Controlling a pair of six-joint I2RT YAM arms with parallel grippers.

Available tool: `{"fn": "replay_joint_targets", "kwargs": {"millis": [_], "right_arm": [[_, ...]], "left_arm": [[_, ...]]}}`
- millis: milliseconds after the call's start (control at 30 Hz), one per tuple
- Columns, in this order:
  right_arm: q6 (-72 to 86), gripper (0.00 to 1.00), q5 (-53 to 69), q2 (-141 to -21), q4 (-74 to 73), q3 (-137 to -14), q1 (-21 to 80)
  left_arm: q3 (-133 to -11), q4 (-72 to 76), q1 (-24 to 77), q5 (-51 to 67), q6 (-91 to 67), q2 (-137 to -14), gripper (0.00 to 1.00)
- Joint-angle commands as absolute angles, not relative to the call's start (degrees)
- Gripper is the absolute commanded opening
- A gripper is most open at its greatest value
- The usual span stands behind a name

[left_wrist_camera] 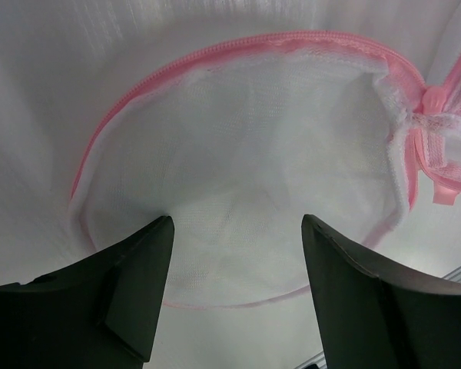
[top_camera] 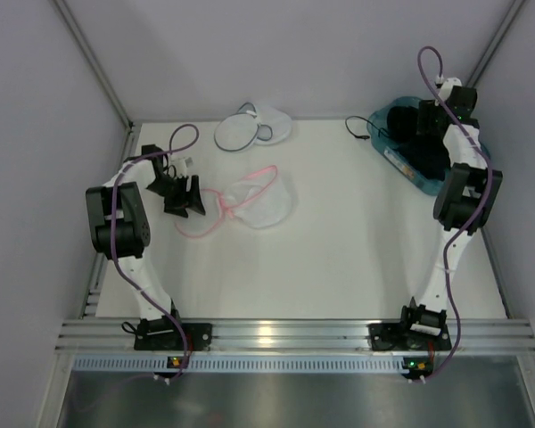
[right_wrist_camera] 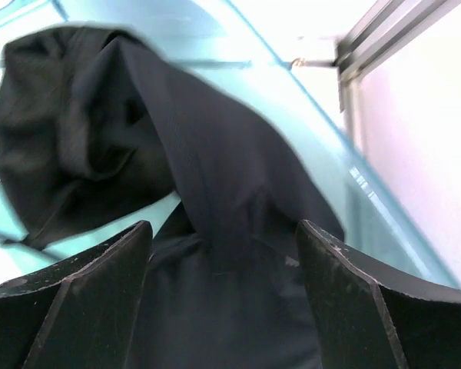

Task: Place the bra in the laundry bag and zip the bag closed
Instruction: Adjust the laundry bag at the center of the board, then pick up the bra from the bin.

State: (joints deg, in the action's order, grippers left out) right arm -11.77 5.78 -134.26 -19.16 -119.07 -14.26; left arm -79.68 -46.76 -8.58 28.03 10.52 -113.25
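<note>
Fetching the bra looks like the step in hand; nothing is bagged yet. Mid desk [top_camera: 339, 259], left side: left gripper [left_wrist_camera: 237, 221] hangs wide open and empty, nose pointed at the pink-rimmed bag [left_wrist_camera: 246, 146] lying flat just ahead of it. That's the target bag. Farther back, at the far edge left of centre, the other laundry bag [top_camera: 250, 131] with the grey zip rim sits on the desk, untouched, well apart from both grippers; can't tell from here how far its zip is open. Far right corner: teal bin [right_wrist_camera: 315, 123] holds the bra [right_wrist_camera: 123, 138], bunched black fabric. Right gripper [right_wrist_camera: 223, 227] is over it, fingers spread, fabric lying between and below them, not pinched. Next move, my guess: drop the right gripper a bit, close on a thick fold or cup rather than a thin strap, lift clear of the bin wall, carry across to the pink-rimmed bag. Left should stay with the pink one and hold its mouth open.
</note>
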Motion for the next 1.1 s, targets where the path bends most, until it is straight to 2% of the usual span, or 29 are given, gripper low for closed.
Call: {"fn": "replay_joint_targets", "kwargs": {"millis": [0,100,200,233,333,367,433,467,633,900,1067], "right_arm": [[-15.3,0.76,4.0,-134.6,-10.8,-123.0,-14.4],[-17.0,0.73,3.9,-135.4,-9.4,-123.8,-14.2],[-17.7,0.62,4.0,-135.6,-8.2,-123.7,-14.2],[-17.8,0.52,4.1,-135.6,-8.2,-123.8,-14.2],[-18.7,0.34,5.0,-134.9,-7.9,-123.1,-14.2],[-19.0,0.23,5.4,-134.6,-7.8,-122.7,-14.2],[-19.8,0.15,6.1,-133.2,-7.7,-121.7,-14.2],[-20.8,0.00,6.9,-132.8,-8.2,-121.7,-14.2],[-22.6,0.00,9.5,-127.0,-10.5,-120.2,-14.2],[-21.4,0.00,15.7,-111.5,-14.0,-115.3,-14.5],[-19.7,0.00,19.5,-105.8,-17.3,-112.9,-14.4]], "left_arm": [[-78.3,-47.1,-8.9,30.8,12.7,-110.9,0.74],[-78.0,-47.4,-8.8,31.3,12.9,-109.4,0.74],[-78.1,-47.5,-8.9,31.1,12.9,-108.7,0.74],[-78.0,-47.6,-8.8,31.1,12.8,-108.5,0.74],[-78.0,-47.8,-8.9,31.1,12.6,-108.1,0.74],[-78.0,-47.7,-8.9,31.1,12.6,-107.8,0.74],[-78.1,-47.8,-8.8,31.0,12.4,-107.7,0.74],[-78.2,-47.7,-8.8,30.9,12.4,-107.5,0.73],[-78.7,-47.8,-8.8,31.5,12.1,-105.7,0.75],[-80.3,-47.8,-8.9,30.3,12.1,-100.4,0.96],[-80.6,-47.8,-8.9,28.7,11.4,-97.7,0.98]]}}
